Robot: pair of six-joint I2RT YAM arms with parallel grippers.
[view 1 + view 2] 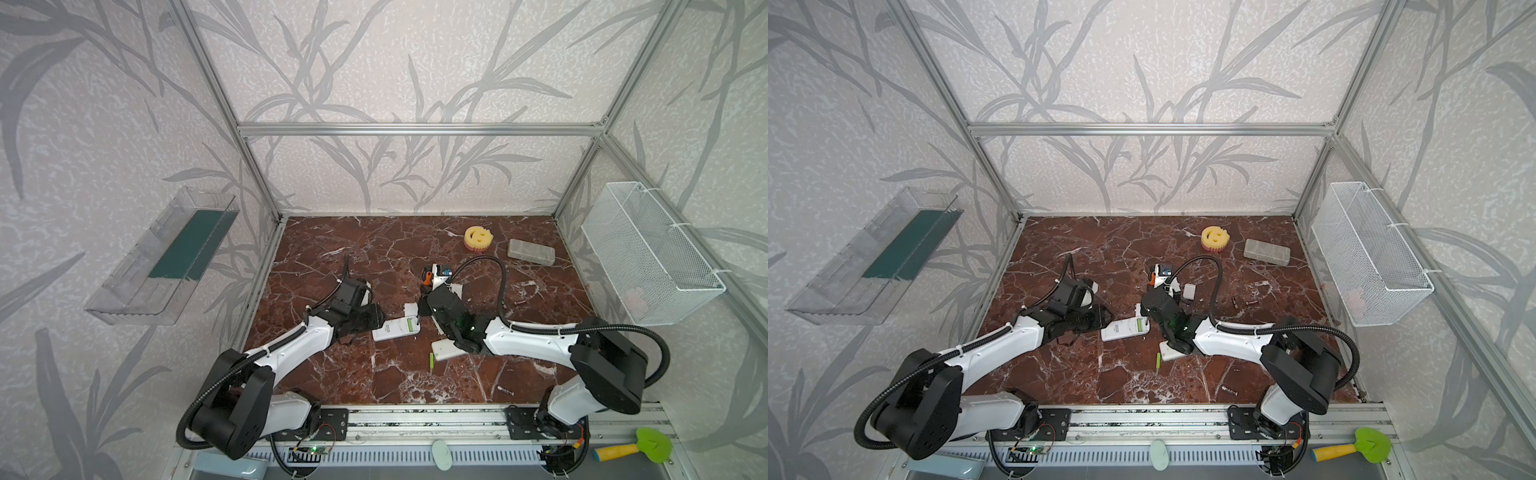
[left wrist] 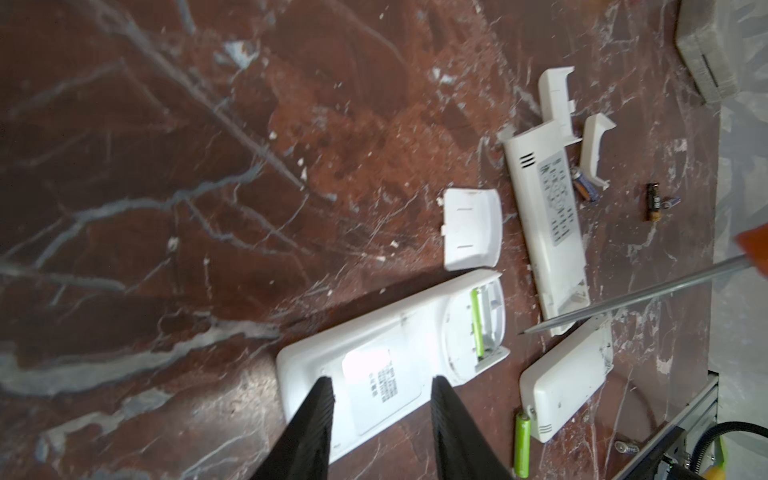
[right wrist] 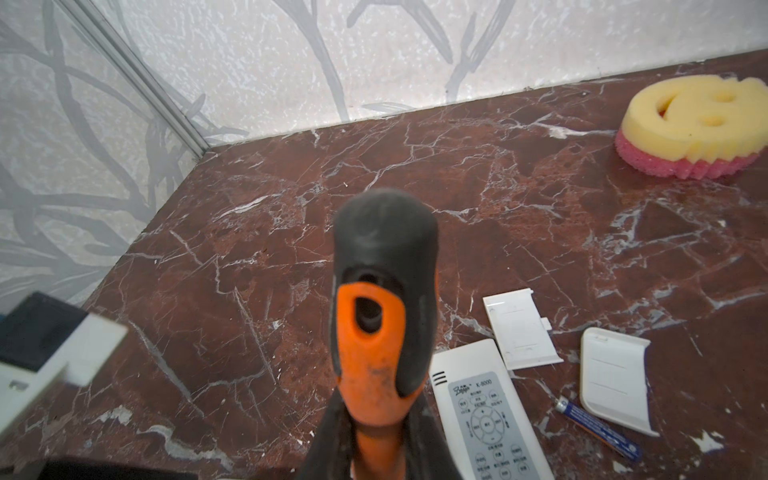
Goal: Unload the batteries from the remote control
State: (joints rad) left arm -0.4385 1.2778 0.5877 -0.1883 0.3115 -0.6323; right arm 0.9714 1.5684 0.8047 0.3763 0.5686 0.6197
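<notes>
right end effector (image 3: 374, 419) around slanted screwdriver (image 3: 370, 345)

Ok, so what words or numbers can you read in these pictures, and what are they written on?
"K-8000": on the face of the white button remote, beside a curly brand name too blurred to read.
Its button labels: too small to read.
Blue battery: print, too blurred to read.
Sticker on the back of the open remote: dark print, too blurred to read.
</notes>
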